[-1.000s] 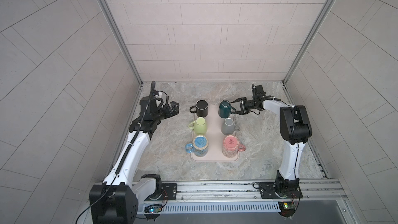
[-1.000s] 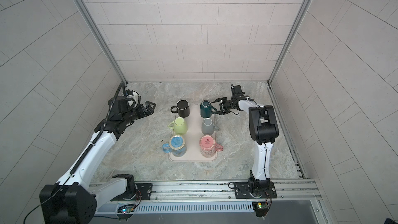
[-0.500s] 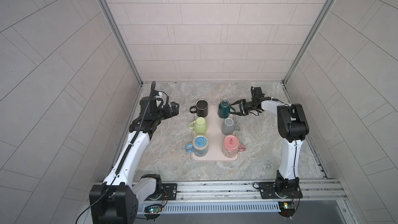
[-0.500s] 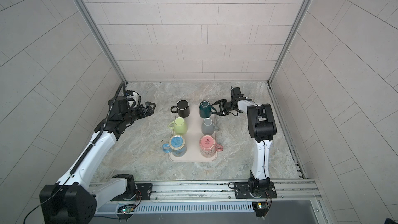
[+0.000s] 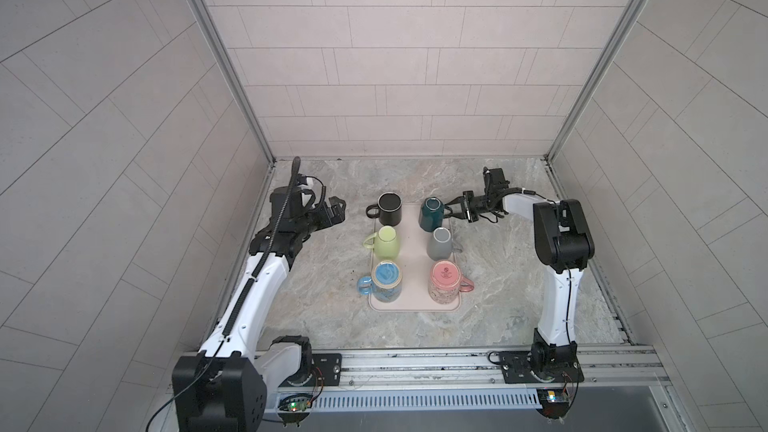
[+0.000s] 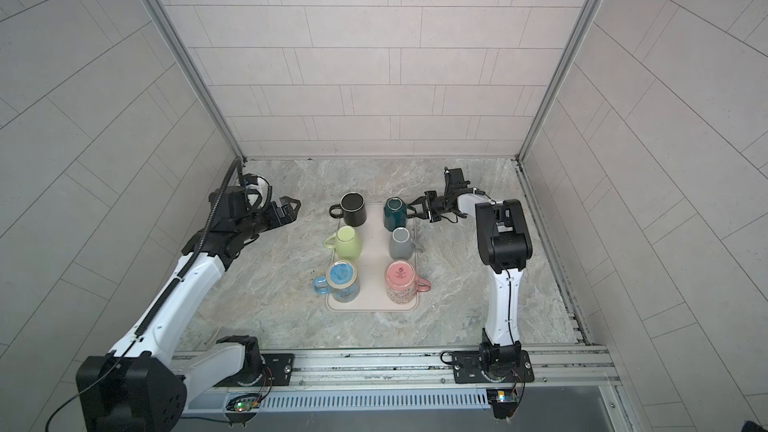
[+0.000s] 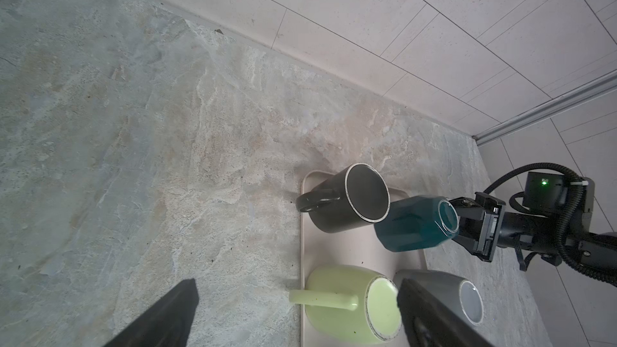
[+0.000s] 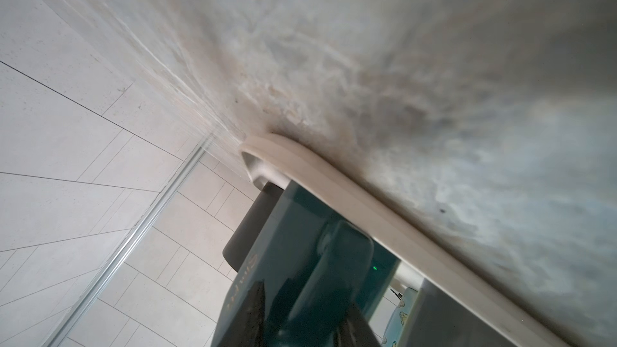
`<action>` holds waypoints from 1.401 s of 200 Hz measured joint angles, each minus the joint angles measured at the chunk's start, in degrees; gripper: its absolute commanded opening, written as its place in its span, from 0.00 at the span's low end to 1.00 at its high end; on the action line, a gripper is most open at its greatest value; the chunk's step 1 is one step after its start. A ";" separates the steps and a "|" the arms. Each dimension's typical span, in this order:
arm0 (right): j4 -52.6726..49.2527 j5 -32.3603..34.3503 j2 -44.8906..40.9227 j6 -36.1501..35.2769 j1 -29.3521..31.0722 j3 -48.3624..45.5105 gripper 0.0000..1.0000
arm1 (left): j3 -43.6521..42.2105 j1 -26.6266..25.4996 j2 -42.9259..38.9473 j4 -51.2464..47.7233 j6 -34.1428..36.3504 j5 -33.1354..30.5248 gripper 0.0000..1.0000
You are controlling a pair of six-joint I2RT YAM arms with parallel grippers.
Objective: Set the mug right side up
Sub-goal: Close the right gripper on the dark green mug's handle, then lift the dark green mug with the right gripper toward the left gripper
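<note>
The teal mug (image 5: 432,214) sat inverted at the tray's (image 5: 412,243) far right corner. The right end effector (image 5: 454,212) narrowly straddled its handle, grip uncertain; the left end effector (image 5: 337,209) gaped wide left of the tray.

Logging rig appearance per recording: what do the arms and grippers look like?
The left arm and right arm have white link shells and bulky black joint housings. A black ribbed hose runs along the left arm; a green light glows on the right wrist. The left gripper and right gripper are black, with parallel fingers.
</note>
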 measured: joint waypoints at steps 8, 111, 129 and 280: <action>0.42 0.00 0.02 0.26 0.07 0.00 0.28 | 0.00 0.00 0.00 -0.02 0.00 0.00 1.00; 14.34 -1.14 2.05 7.91 0.44 -0.96 0.05 | 0.00 0.00 0.00 -0.68 0.02 -0.07 1.00; 16.35 -1.29 2.40 9.27 0.90 -0.96 0.00 | 0.00 0.00 0.00 -0.70 0.04 -0.11 1.00; 22.56 -0.79 3.17 8.13 0.92 7.91 0.00 | 0.00 0.00 0.76 -0.50 0.37 -0.20 0.99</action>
